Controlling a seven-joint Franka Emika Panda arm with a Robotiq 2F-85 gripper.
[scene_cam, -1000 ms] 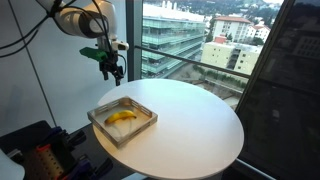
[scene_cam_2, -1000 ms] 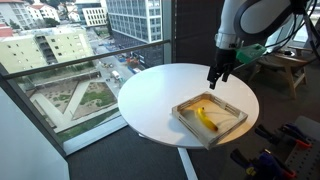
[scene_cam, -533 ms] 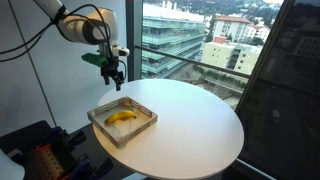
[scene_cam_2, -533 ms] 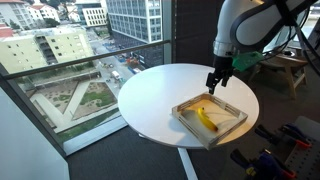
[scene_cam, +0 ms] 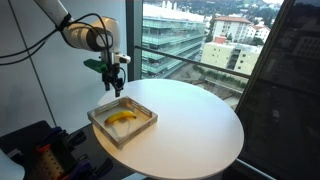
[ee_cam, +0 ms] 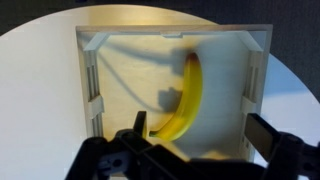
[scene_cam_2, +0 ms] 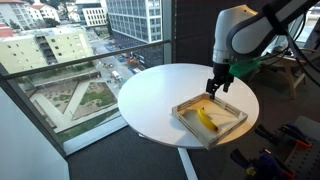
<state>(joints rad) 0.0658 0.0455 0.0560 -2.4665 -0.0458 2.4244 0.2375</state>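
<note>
A yellow banana [ee_cam: 186, 100] lies inside a shallow wooden tray [ee_cam: 86, 80] on a round white table [scene_cam: 190, 125]. The banana also shows in both exterior views [scene_cam: 121, 118] [scene_cam_2: 205, 118], as does the tray [scene_cam: 146, 125] [scene_cam_2: 234, 126]. My gripper [ee_cam: 200, 140] is open and empty and hangs above the tray, over the banana's lower end. One fingertip [ee_cam: 140, 127] is beside the banana and the other fingertip [ee_cam: 264, 135] is over the tray's side wall. In the exterior views the gripper [scene_cam: 116, 88] [scene_cam_2: 214, 88] is a little above the tray's far edge.
A large window runs behind the table with city buildings [scene_cam: 175, 35] outside. A dark panel [scene_cam: 285, 90] stands beside the table. Cluttered equipment [scene_cam: 35, 150] sits low beside the table. A wooden bench with items [scene_cam_2: 285, 65] is behind the arm.
My gripper has moved down and towards the tray, from higher up over the same place. The banana and tray have not moved.
</note>
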